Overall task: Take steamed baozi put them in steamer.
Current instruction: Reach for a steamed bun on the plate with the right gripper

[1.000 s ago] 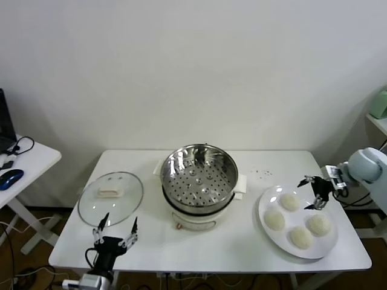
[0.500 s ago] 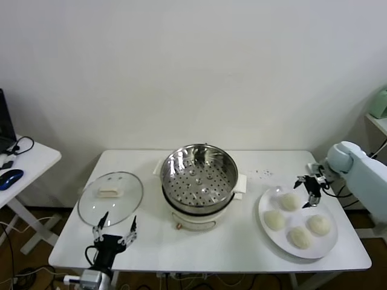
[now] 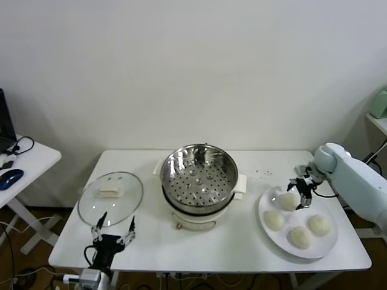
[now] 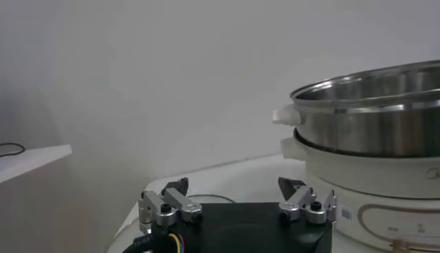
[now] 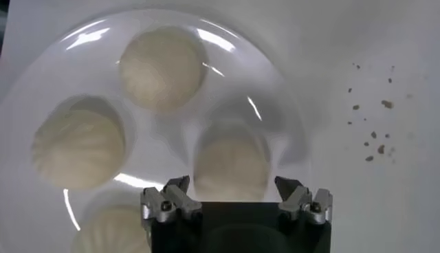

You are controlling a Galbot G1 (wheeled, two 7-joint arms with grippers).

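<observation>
— Looking at the steamed baozi [image 3: 288,201], what do you make of them?

— Four smooth, cream-white domes on a white plate [image 3: 329,244], over on the right side of the white surface [image 3: 242,241]. In the right wrist view one bun [image 5: 232,163] sits directly ahead of the jaws, roughly between the two tips, with another [image 5: 162,69] farther out and a third [image 5: 78,150] off to one side of them.

— And the right gripper [image 3: 300,190]?

— Its pale arm reaches in from the right edge, and the gripper hangs right over the plate's back bun. Jaws are spread, nothing between them.

— Where's the steamer [image 3: 199,176]?

— Middle of the surface, well apart from those jaws. Shiny steel basket with a holed bottom on a cream cooker base, no buns inside.

— The left gripper [image 3: 113,231]?

— Low at the front edge, jaws spread and pointing forward, just in front of the glass lid [image 3: 110,197].
</observation>
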